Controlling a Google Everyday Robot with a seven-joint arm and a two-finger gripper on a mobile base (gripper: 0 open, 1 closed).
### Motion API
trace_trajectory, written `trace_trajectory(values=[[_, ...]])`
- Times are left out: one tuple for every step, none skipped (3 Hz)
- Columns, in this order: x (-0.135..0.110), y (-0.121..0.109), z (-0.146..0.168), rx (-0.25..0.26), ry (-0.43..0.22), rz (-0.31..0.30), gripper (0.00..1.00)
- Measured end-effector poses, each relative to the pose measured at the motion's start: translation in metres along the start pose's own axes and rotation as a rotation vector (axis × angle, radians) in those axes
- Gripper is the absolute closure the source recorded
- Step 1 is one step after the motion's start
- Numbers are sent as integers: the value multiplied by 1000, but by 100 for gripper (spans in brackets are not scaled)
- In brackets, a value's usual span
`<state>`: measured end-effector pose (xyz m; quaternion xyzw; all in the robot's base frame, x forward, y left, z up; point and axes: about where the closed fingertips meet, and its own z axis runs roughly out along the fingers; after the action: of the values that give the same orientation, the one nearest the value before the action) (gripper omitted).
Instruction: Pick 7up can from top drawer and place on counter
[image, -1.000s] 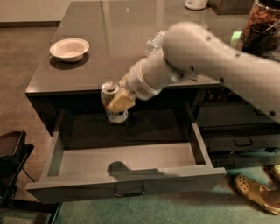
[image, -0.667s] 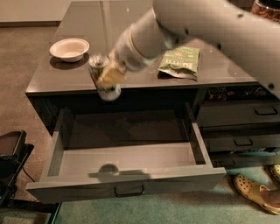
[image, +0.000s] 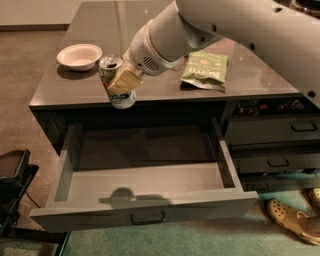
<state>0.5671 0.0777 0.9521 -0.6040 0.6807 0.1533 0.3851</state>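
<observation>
Brown carpet, teal floor mat, yellow clogs at right, dim warm light.

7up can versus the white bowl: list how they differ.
The 7up can is tall, narrow and silver; the white bowl is low, wide and open. The can hangs tilted in the gripper, clamped at the front edge of the counter; the bowl sits level on the counter. Both are round and near the counter's left end.

Dark, glossy counter here. A white bowl sits near its front left corner, and a green bag lies flat further right, well apart. Between them the gripper hangs at the front edge, clasping the can.
</observation>
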Motion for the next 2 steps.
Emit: trace_trajectory(values=[[1, -24, 4, 44, 27, 21, 100], [9, -62, 14, 97, 48, 53, 100]])
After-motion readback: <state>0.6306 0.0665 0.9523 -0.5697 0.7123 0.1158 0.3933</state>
